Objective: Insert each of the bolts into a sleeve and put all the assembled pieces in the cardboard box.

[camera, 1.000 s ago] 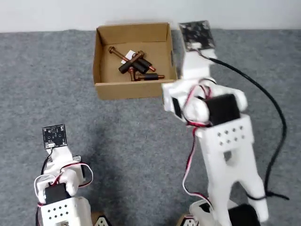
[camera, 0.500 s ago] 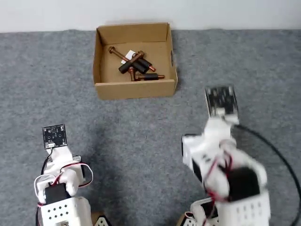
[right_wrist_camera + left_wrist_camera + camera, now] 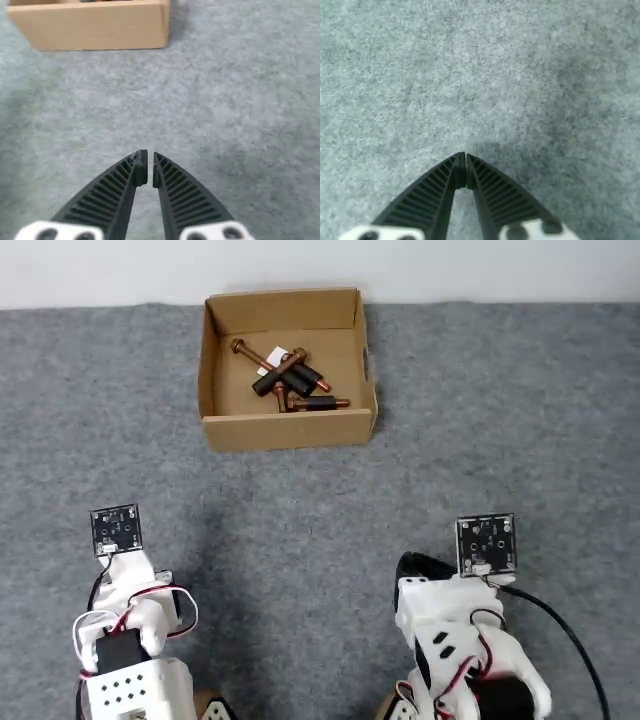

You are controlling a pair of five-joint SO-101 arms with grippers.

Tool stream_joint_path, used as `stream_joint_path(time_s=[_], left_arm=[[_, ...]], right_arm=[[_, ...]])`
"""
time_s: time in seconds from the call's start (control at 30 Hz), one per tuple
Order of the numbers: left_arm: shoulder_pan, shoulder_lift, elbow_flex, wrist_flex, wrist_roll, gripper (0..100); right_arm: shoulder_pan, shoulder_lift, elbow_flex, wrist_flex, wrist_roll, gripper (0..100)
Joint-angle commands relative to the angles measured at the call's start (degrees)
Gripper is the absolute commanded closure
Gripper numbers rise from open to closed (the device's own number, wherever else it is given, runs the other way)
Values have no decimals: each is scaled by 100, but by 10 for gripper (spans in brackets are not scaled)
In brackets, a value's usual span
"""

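The cardboard box [image 3: 287,428] stands at the back of the grey carpet, and several copper bolts in black sleeves [image 3: 288,381] lie crossed inside it. The box's front wall [image 3: 90,24] also appears far off in the right wrist view. My left gripper [image 3: 465,167] is shut and empty over bare carpet, with its arm [image 3: 125,635] folded back at the front left. My right gripper [image 3: 150,167] is shut with a hairline gap and holds nothing; its arm [image 3: 470,640] is folded at the front right, well short of the box.
Grey carpet [image 3: 300,530] covers the whole table between the arms and the box. A pale wall edge [image 3: 320,270] runs behind the box. A black cable [image 3: 570,630] trails from the right arm.
The right arm has drawn back from beside the box to a folded pose at the front right. The left arm has not moved. The box's contents are unchanged.
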Motion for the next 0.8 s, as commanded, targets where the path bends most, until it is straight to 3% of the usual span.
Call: stream_joint_path(time_s=[0.0,0.2,0.77], left_arm=[[-53,-18,-40,-114,18,994],[-53,-18,-40,-114,18,994],[-53,-18,-40,-114,18,994]], right_arm=[[620,-4,114,-330,343,991],[1270,-4,967,-725,580,991],[1253,-4,2787,-1314,545,990]])
